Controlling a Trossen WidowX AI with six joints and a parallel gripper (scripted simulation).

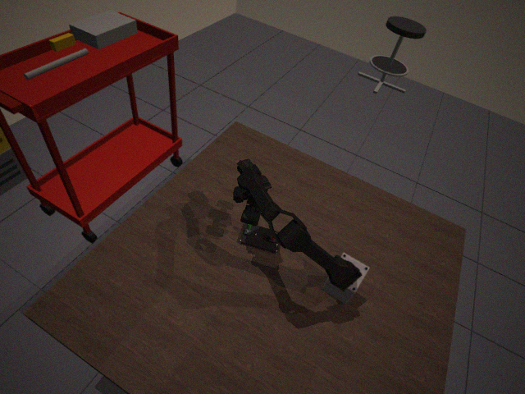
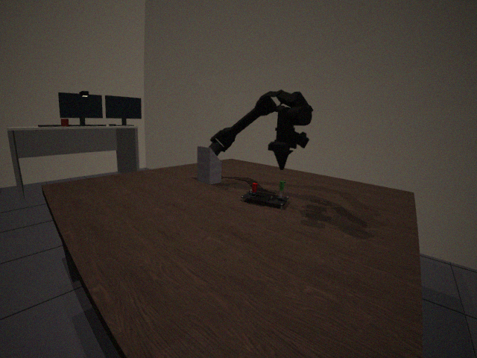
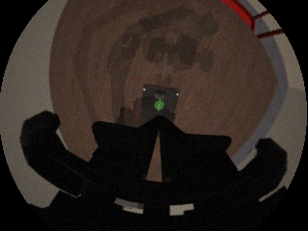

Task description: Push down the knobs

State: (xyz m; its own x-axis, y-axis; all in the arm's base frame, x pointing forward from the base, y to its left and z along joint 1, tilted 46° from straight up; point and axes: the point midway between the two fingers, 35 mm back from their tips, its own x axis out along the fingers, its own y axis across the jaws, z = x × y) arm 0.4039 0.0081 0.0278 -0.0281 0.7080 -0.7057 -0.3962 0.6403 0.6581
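The dark circuit board (image 1: 259, 240) (image 2: 265, 199) (image 3: 149, 107) stands low on short legs. The green knob (image 1: 248, 227) (image 2: 282, 185) (image 3: 159, 104) stands upright at one end of the board, with a pale stretch showing below it in the exterior view. The red knob (image 1: 272, 238) (image 2: 254, 187) stands at the other end and looks lower; whether it sits against its potentiometer is too small to tell. My gripper (image 2: 282, 168) (image 3: 160, 118) is shut and empty, pointing down a little above the green knob, with a gap between them. The red knob is hidden in the wrist view.
The arm's pale base block (image 1: 336, 291) (image 2: 209, 165) stands on the wooden table (image 1: 169, 339) (image 2: 231, 269) beyond the red-knob end of the board. The arm arches over the board. A red cart (image 1: 106, 169), a stool (image 1: 405, 27) and a desk (image 2: 69, 146) stand away from the table.
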